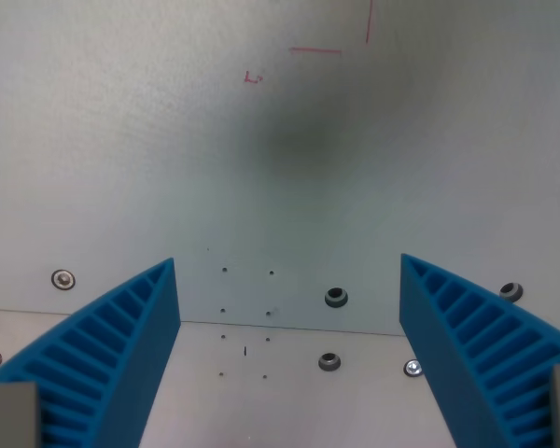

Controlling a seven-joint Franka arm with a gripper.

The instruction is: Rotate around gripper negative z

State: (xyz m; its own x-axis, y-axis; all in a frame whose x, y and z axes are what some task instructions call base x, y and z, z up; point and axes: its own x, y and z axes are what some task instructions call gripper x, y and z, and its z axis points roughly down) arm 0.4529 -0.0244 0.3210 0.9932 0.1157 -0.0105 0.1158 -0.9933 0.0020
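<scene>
My gripper (287, 271) shows in the wrist view as two blue ribbed fingers, one at the lower left (121, 345) and one at the lower right (467, 336). The jaws stand wide apart with nothing between them. Below is a pale grey metal table surface (280, 168). A soft dark shadow (303, 140) lies on the plate above the middle of the view.
Several bolts and small holes dot the plate: a dark bolt hole (336, 298), another (329, 361), a washer (63, 278) at the left and a bolt (511, 291) at the right. Red pen marks (315, 49) sit near the top. A plate seam (289, 327) runs across.
</scene>
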